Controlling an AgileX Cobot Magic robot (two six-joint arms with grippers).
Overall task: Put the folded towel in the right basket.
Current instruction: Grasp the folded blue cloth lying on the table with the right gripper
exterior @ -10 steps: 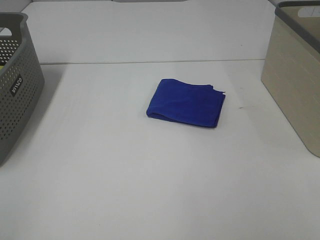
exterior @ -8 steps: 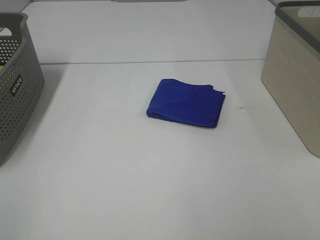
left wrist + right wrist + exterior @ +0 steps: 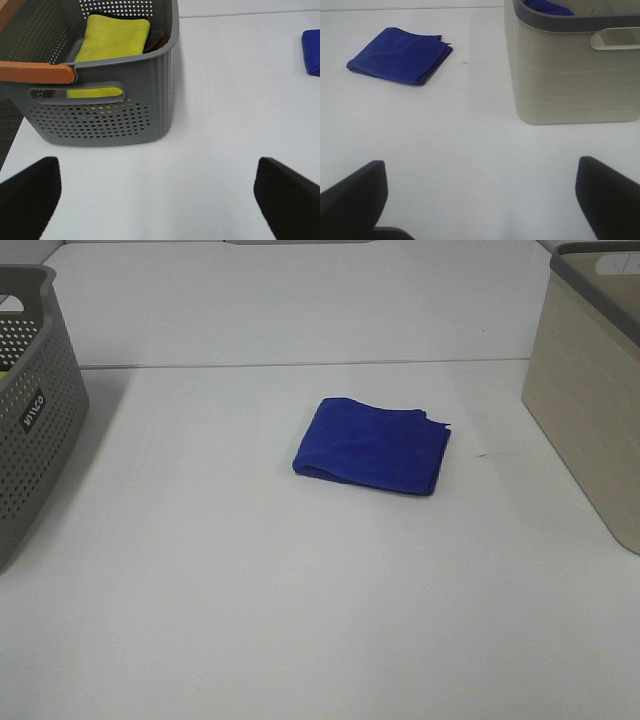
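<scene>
A folded blue towel (image 3: 372, 445) lies flat on the white table, near the middle. It also shows in the right wrist view (image 3: 400, 55) and at the edge of the left wrist view (image 3: 312, 45). The beige right basket (image 3: 592, 380) stands at the right edge; in the right wrist view (image 3: 570, 75) it holds something blue. Neither arm shows in the high view. My left gripper (image 3: 160, 195) is open, over bare table near the grey basket. My right gripper (image 3: 480, 195) is open, over bare table, short of the towel and the beige basket.
A grey perforated basket (image 3: 30, 410) stands at the left edge; in the left wrist view (image 3: 105, 95) it holds a yellow cloth (image 3: 112, 40). A seam (image 3: 300, 364) runs across the table behind the towel.
</scene>
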